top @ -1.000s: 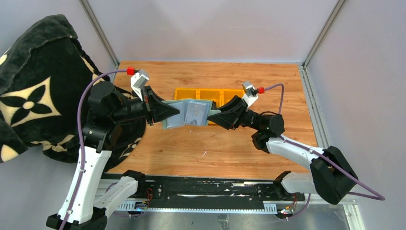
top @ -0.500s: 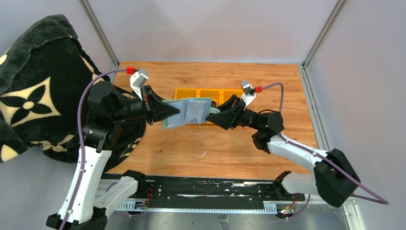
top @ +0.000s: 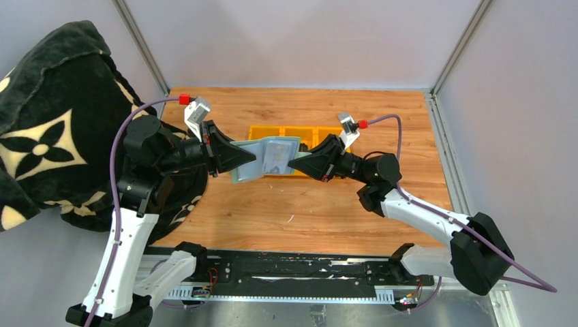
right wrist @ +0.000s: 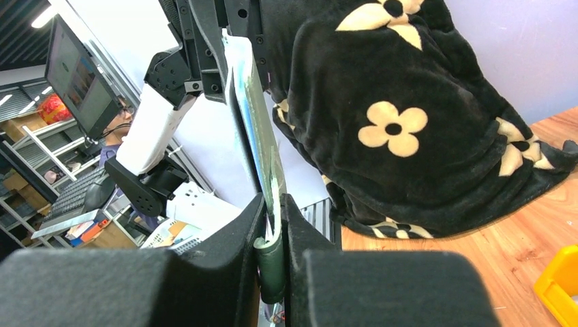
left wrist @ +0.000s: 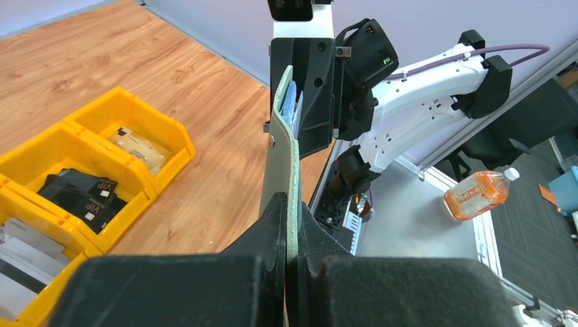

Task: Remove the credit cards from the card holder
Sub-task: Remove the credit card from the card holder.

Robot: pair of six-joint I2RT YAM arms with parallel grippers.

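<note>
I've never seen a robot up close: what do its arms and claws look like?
The left arm and right arm have white shells and black joints. The left gripper and right gripper are black wedges. A purple cable with a red plug reaches each wrist.

A wood-grain bench sits between pale grey walls joined by aluminium corner posts. A black fleece blanket with cream flowers drapes the left side. Beyond are a monitor, metal shelving and dark carpet, with an orange bottle standing beside it.
</note>
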